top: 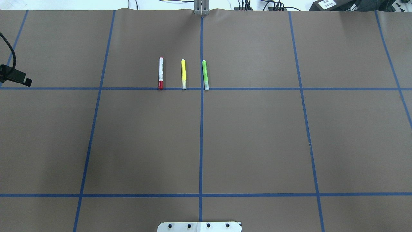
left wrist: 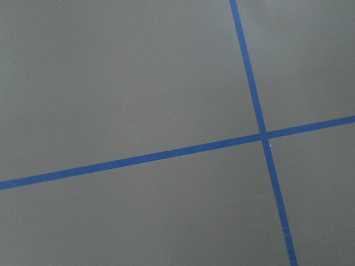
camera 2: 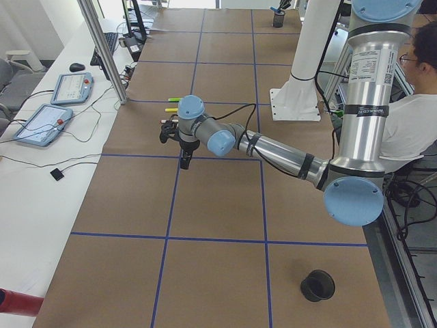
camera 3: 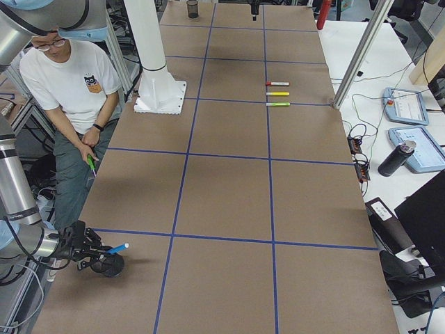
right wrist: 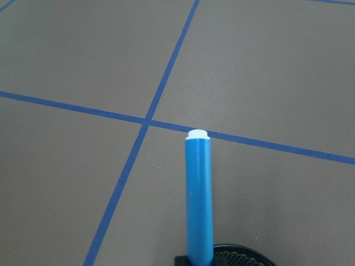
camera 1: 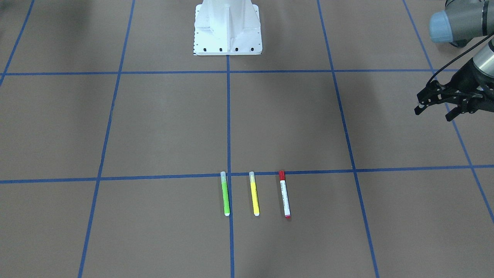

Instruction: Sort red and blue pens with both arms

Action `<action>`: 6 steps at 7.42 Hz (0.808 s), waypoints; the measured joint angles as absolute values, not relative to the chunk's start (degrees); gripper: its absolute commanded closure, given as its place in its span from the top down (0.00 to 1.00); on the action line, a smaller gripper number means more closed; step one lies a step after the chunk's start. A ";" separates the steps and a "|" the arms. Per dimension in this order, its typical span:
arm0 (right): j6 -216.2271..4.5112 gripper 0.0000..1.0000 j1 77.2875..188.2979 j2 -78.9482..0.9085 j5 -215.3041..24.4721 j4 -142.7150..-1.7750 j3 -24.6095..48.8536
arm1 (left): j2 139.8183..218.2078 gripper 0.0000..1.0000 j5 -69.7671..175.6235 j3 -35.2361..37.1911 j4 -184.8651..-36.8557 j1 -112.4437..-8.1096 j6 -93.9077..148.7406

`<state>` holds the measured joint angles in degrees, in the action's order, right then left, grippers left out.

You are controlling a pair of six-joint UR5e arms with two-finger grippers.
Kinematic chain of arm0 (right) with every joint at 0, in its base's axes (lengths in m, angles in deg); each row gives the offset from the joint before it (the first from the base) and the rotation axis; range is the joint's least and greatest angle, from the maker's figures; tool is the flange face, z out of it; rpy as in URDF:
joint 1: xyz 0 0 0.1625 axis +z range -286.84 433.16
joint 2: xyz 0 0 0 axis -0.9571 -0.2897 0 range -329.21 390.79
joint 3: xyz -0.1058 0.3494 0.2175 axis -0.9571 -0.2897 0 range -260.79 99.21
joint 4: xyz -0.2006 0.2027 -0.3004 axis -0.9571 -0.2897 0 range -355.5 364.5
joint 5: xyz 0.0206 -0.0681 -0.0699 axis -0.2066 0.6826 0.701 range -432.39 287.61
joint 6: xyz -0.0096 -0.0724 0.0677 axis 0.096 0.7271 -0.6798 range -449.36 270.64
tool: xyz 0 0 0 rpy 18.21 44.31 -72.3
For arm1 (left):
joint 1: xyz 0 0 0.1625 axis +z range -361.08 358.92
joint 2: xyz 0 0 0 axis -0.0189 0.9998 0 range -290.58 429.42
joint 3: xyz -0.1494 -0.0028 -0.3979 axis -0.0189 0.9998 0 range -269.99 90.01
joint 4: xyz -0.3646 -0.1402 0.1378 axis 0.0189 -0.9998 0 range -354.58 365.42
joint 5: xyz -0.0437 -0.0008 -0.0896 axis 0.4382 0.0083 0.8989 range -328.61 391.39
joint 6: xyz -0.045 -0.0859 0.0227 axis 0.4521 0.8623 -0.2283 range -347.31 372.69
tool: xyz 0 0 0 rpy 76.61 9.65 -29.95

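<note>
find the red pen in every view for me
Front-facing: red pen lower middle, rightmost of the row.
Overhead: red pen upper middle, leftmost.
Exterior right: red pen upper middle, farthest of the row.
Exterior left: red pen just below the yellow one, partly covered by the left gripper.
Both wrist views: not in it.
Landmark: the yellow marker next to it.

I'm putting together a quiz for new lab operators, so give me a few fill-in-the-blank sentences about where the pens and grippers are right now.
1. Between the red pen and the green pen lies the ___ pen.
2. The right gripper holds the ___ pen above a black cup.
3. The left gripper is empty, its jaws ___.

Missing words: yellow; blue; open.
</note>
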<state>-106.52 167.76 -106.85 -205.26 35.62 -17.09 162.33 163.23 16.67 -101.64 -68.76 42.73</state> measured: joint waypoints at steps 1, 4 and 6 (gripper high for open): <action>-106.28 0.57 168.04 -106.84 -204.74 35.50 -17.22 | 162.32 1.00 163.23 16.77 -101.63 -68.75 42.94; -106.32 1.00 169.81 -106.77 -204.58 35.42 -17.32 | 162.32 1.00 163.23 16.81 -101.61 -68.75 43.09; -106.60 1.00 170.16 -106.66 -205.27 35.23 -16.95 | 162.32 1.00 163.23 16.80 -101.56 -68.71 43.10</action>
